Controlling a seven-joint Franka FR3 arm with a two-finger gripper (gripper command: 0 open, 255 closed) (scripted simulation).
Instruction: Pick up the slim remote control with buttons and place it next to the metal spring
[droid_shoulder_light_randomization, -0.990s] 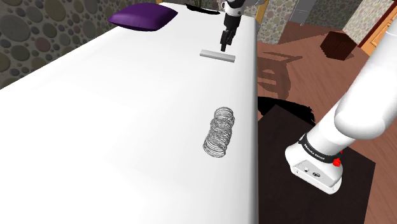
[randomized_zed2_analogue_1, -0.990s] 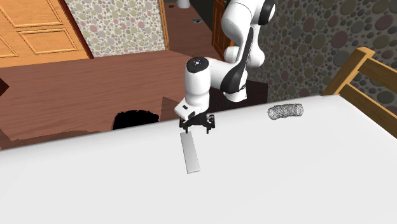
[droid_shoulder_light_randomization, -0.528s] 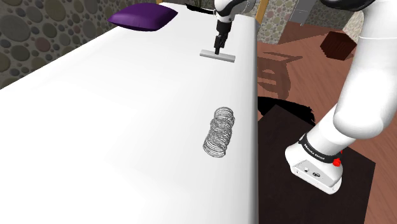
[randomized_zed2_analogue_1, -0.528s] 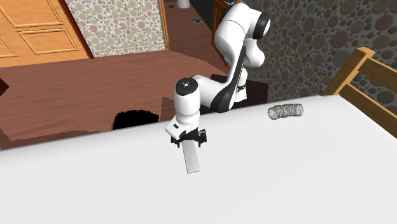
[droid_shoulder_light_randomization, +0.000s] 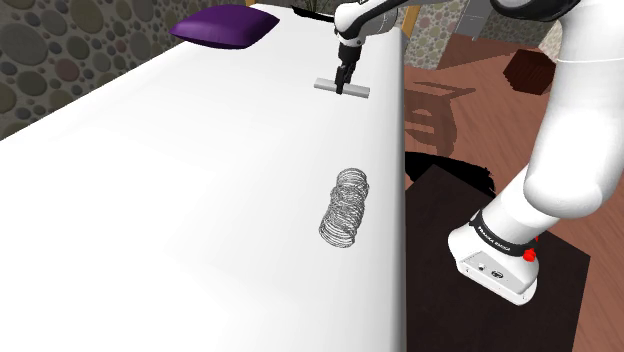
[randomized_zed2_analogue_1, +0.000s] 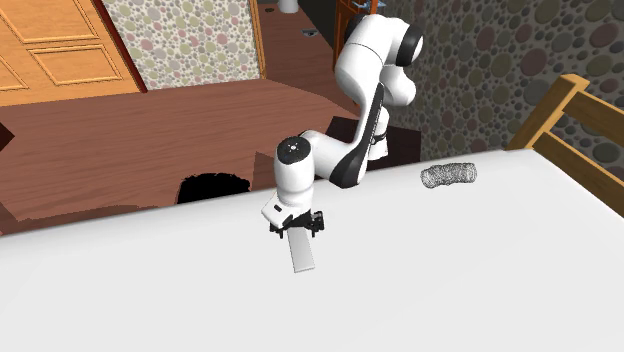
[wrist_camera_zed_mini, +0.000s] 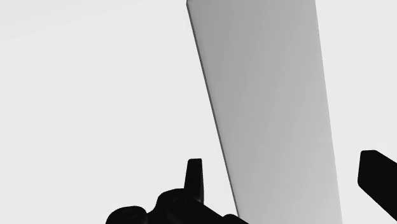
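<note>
The slim remote (droid_shoulder_light_randomization: 341, 87) is a plain grey slab lying flat on the white table (droid_shoulder_light_randomization: 200, 180), near its far end. My gripper (droid_shoulder_light_randomization: 343, 86) has come straight down over it and stands open. In the second exterior view the gripper (randomized_zed2_analogue_1: 296, 228) sits low over the end of the remote (randomized_zed2_analogue_1: 302, 254) nearer the arm. In the wrist view the remote (wrist_camera_zed_mini: 267, 108) runs between the two black fingers (wrist_camera_zed_mini: 196, 178), with a gap on each side of it, and the gripper (wrist_camera_zed_mini: 286, 178) clasps nothing. The wire spring (droid_shoulder_light_randomization: 346, 207) lies on its side nearer the stand, also visible as the spring (randomized_zed2_analogue_1: 449, 175).
A purple cushion (droid_shoulder_light_randomization: 225, 25) rests at the table's far corner. The table's edge (droid_shoulder_light_randomization: 404, 150) runs close beside remote and spring, with wooden floor beyond. A wooden frame (randomized_zed2_analogue_1: 565, 110) stands by the table at the second exterior view's right. The stand (droid_shoulder_light_randomization: 495, 255) is at lower right.
The gripper has come down onto the remote and shifted slightly toward the shoulder view's left, staying open. The remote and the spring have not moved.
</note>
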